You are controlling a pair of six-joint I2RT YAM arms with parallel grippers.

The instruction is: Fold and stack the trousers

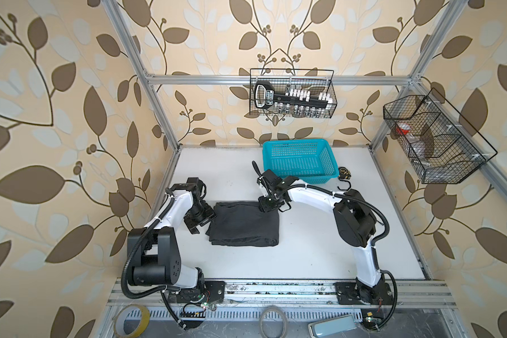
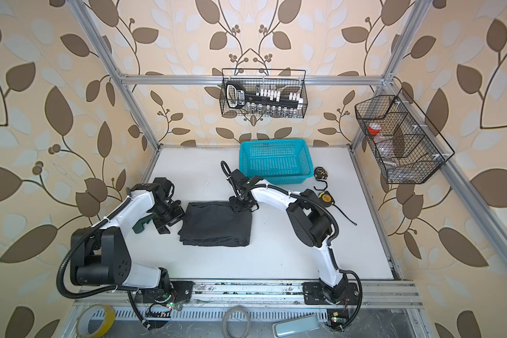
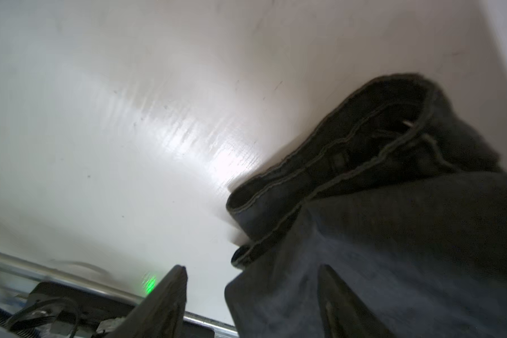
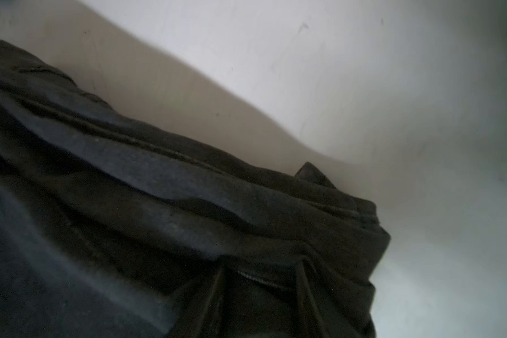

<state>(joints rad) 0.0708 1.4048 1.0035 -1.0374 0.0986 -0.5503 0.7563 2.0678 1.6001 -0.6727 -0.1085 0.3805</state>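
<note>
Left fingers (image 3: 170,298) spread at the folded trousers' (image 1: 243,224) edge; right fingers (image 4: 306,289) pinch their corner (white table (image 1: 319,248), leaf-patterned walls (image 1: 56,117)).

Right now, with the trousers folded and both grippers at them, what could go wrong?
1. The left gripper is open with one finger over the trousers; pulling back could catch the bulging stitched edge and drag the fold open.
2. The right gripper sits in the cloth at the far right corner; rising while gripping may lift the top layers.
</note>
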